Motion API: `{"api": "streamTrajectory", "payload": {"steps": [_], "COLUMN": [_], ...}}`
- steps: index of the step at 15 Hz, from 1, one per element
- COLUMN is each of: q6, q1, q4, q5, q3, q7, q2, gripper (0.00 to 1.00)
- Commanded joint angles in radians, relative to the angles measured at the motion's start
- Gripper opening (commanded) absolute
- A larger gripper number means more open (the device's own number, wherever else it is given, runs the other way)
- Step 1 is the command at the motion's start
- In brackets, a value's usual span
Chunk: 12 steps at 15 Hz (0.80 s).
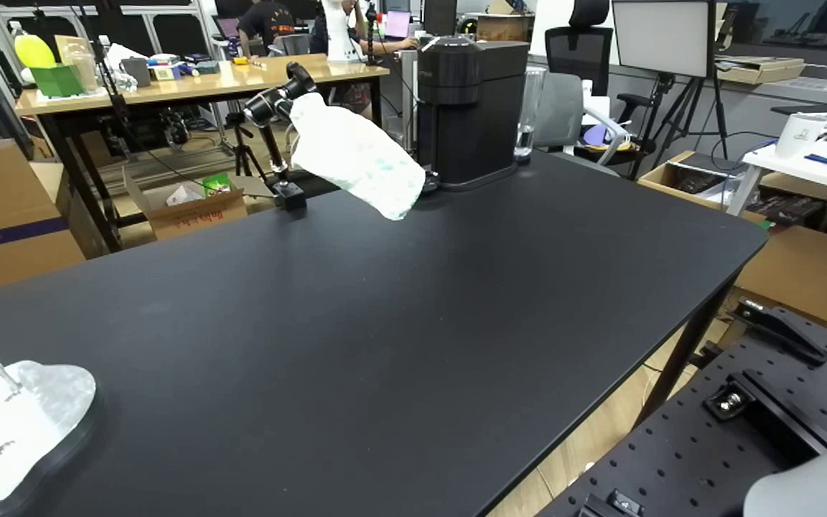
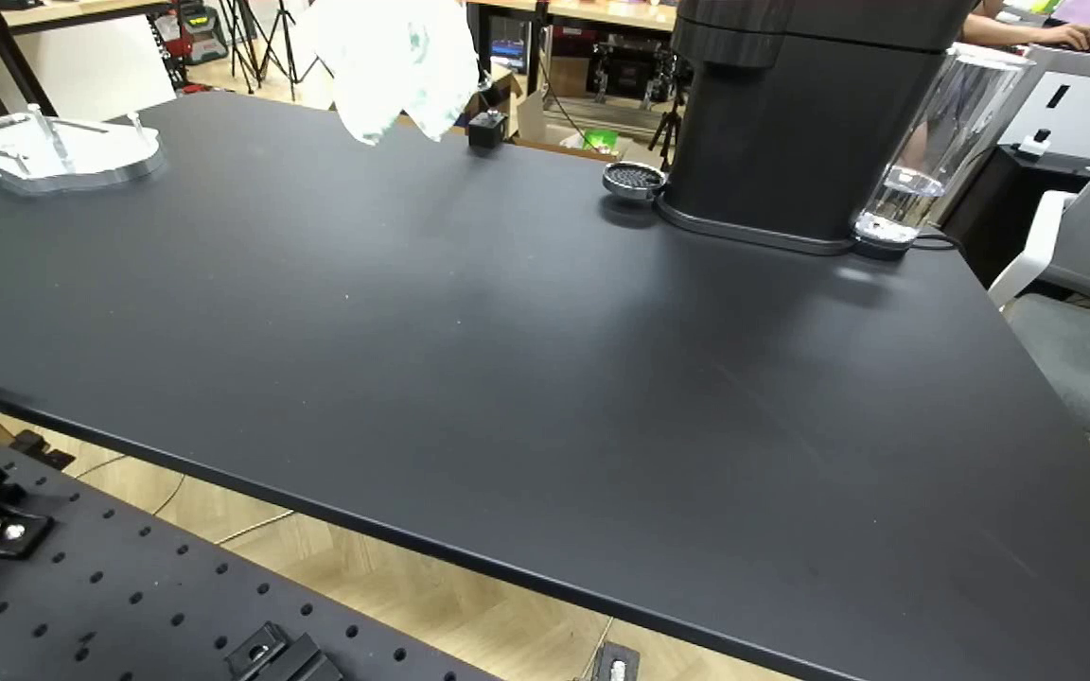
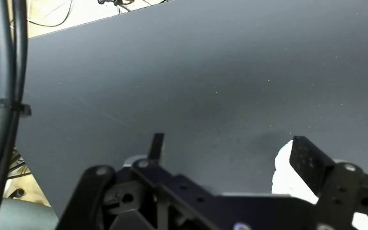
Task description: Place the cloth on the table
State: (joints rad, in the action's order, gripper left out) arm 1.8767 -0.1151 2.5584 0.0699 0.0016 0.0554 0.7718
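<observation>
A white cloth [image 1: 360,154] with pale green marks hangs from a black jointed stand [image 1: 277,129] at the table's far edge. Its lower end hangs over the black table [image 1: 385,323]. It also shows in an exterior view [image 2: 403,66], with its top cut off by the frame. In the wrist view, part of the cloth [image 3: 287,175] shows beside and below the right finger, partly hidden by the gripper. My gripper [image 3: 228,135] is open, its fingers wide apart with nothing between the tips, above the table. The gripper is out of view in both exterior views.
A black coffee machine [image 1: 456,115] with a clear water tank [image 2: 905,189] and a round drip tray [image 2: 635,178] stands at the far edge. A pale plate with upright bolts [image 1: 47,406] lies at one end. A perforated black base [image 1: 672,424] adjoins the near edge.
</observation>
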Motion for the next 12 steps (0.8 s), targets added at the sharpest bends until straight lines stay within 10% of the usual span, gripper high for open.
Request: {"api": "streamTrajectory", "payload": {"steps": [1,12], "q6": [-0.003,0.283], "q1": [0.012,0.175], "q4": [-0.003,-0.096], "q5": [0.007,-0.030], "q3": [-0.010,-0.081], "q7": [0.007,-0.398], "q2": [-0.001,-0.359], "gripper": [1.00,1.00]}}
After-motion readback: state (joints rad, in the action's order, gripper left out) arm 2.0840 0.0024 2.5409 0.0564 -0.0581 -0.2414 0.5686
